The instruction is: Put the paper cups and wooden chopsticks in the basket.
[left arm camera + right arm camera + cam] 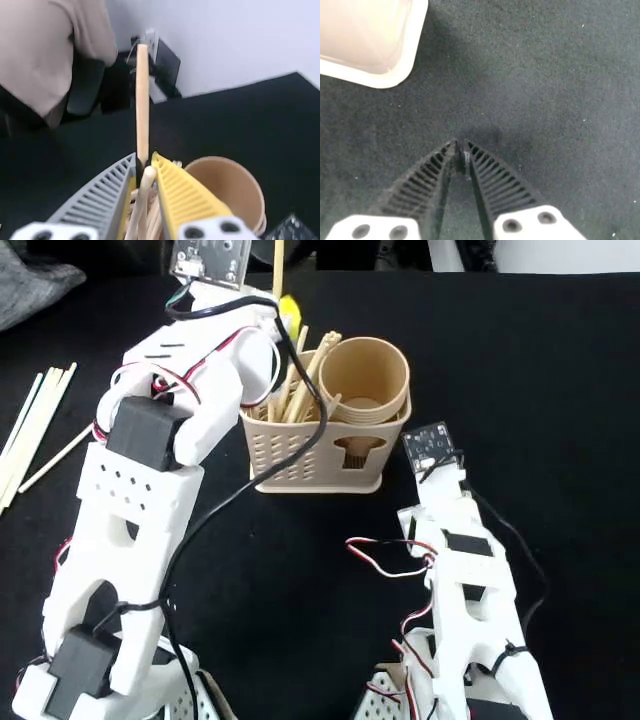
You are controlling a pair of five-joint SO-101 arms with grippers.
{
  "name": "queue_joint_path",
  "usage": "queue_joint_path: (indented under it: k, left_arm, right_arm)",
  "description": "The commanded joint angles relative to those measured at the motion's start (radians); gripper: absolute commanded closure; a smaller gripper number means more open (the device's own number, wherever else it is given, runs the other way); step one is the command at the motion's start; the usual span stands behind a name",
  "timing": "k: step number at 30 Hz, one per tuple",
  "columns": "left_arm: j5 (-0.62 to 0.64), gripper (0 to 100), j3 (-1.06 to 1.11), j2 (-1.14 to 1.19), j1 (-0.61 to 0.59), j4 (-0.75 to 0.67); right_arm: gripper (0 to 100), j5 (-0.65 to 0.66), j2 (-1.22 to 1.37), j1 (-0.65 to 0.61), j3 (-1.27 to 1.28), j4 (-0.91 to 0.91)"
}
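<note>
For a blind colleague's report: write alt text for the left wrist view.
The left gripper, its grey and yellow fingers shut on a wooden chopstick that stands up past them, hangs over a paper cup and more chopsticks. A black table lies beyond.

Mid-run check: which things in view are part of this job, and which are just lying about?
Job: basket; paper cups in it; chopsticks in it; chopstick held in left gripper; loose chopsticks on the table.
Lying about: grey cloth at the far corner; dark box beyond the table.
</note>
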Motion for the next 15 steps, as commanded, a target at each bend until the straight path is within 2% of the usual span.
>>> queue_joint_path:
  k: [1, 4, 9, 15]
  left_arm:
    - [-0.003, 86, -0.038, -0.003, -0.01, 0.087]
    - [-0.008, 76, -0.039, -0.005, -0.01, 0.13]
    - [-0.009, 76, -0.048, -0.005, -0.061, 0.192]
    - [-0.014, 76, -0.041, -0.005, -0.22, 0.267]
  right_arm:
    - [98.6, 0.009, -0.027, 0.014, -0.005, -0.009]
    - [98.6, 0.009, -0.027, 0.014, -0.005, -0.009]
    - [98.6, 0.009, -0.027, 0.014, -0.005, -0.009]
    - [98.6, 0.009, -0.027, 0.014, -0.005, -0.009]
